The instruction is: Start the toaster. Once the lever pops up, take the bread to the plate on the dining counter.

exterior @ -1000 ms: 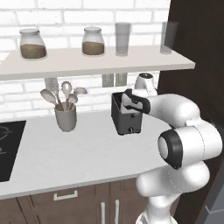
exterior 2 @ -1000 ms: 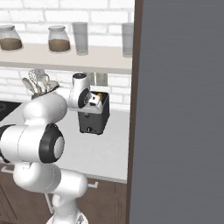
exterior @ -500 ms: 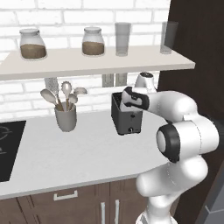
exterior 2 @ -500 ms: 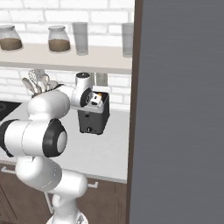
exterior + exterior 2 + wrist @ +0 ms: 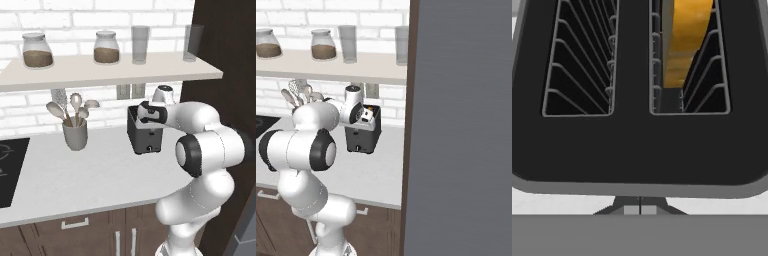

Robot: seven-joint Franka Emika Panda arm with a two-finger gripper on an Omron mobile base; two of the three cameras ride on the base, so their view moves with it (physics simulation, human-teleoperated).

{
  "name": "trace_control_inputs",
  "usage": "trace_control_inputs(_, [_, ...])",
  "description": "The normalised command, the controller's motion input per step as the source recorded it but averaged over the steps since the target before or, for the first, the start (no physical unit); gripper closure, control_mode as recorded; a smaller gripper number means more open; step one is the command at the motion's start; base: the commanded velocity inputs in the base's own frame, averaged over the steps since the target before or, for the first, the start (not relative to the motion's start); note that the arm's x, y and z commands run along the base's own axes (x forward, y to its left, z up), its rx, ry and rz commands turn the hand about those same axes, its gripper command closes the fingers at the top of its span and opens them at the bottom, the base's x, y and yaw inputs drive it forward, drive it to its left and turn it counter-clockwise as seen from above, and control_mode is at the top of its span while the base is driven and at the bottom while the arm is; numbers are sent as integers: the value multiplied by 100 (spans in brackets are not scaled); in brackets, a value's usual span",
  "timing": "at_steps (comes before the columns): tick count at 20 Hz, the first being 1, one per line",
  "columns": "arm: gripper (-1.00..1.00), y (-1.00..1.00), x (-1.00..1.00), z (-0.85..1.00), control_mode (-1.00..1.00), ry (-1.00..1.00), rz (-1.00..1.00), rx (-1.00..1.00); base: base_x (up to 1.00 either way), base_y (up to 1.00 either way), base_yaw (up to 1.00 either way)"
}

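Note:
The dark grey toaster [image 5: 145,136] stands on the light grey worktop below the shelf, with its small pale knob [image 5: 149,148] facing forward. It also appears in the right base view as the toaster [image 5: 362,138]. From above, the toaster [image 5: 637,145] shows two slots. The golden bread [image 5: 687,40] stands deep in the right slot, and the left slot is empty. My gripper [image 5: 146,118] hangs over the toaster's front edge, pointing down. In the hand view the gripper [image 5: 640,210] has its tips pressed together, holding nothing. The plate and the dining counter are out of view.
A grey utensil holder [image 5: 75,134] with spoons stands left of the toaster. A black hob [image 5: 9,170] lies at the far left. The shelf [image 5: 110,70] above carries jars and glasses. A dark tall panel [image 5: 461,125] stands close on the right.
The hand has shifted a little left and down over the toaster's front, and the elbow has swung with it. The toaster and bread have not moved.

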Motion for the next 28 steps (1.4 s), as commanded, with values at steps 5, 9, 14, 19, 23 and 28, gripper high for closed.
trace_control_inputs(5, [100, 7, 19, -17, -100, 0, 0, 1, 0, 0, 0])
trace_control_inputs(9, [100, 0, 6, -32, -100, 0, 0, 0, 0, 0, 0])
trace_control_inputs(14, [100, 1, 0, -76, -100, 0, 0, 0, 0, 0, 0])
trace_control_inputs(19, [100, 12, 0, -99, -100, 0, 0, 0, 0, 0, 0])
trace_control_inputs(23, [100, 17, 0, -100, -100, -1, 0, 0, 0, 0, 0])
trace_control_inputs(28, [100, 22, 0, -100, -100, 0, 0, 0, 0, 0, 0])
